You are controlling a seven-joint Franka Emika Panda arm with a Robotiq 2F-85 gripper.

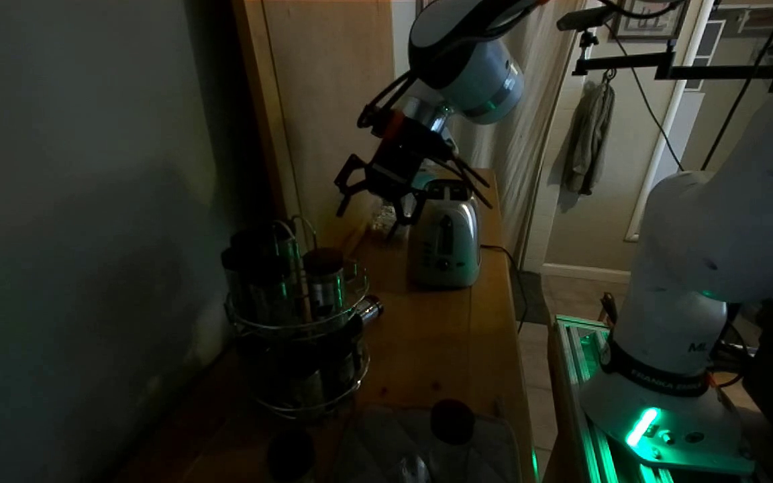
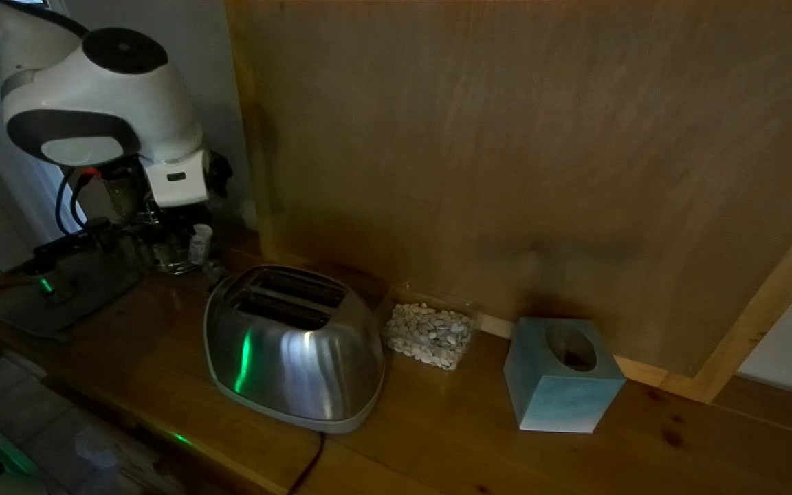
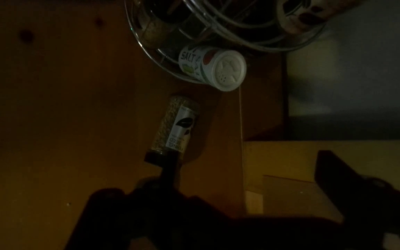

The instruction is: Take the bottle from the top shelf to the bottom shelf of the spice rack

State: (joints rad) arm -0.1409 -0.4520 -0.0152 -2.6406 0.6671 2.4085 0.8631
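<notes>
The bottle [image 3: 176, 126] lies there on its side on the desk [image 3: 64, 121], just beside the rack [image 3: 217, 26], dark cap [image 3: 154, 158] toward the claw [image 1: 366, 225] in the wrist view. And the claw hangs well above, fingers [image 3: 332, 173] spread wide, gripping nothing; one merely overlaps the cap from that angle.

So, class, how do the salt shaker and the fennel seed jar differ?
The salt shaker has a white, perforated lid; the fennel seed jar has a dark cap. The salt shaker's body is opaque, while the fennel seed jar's is clear. The salt shaker sits in the spice rack, whereas the fennel seed jar lies on its side on the counter. Both carry lettering.
</notes>
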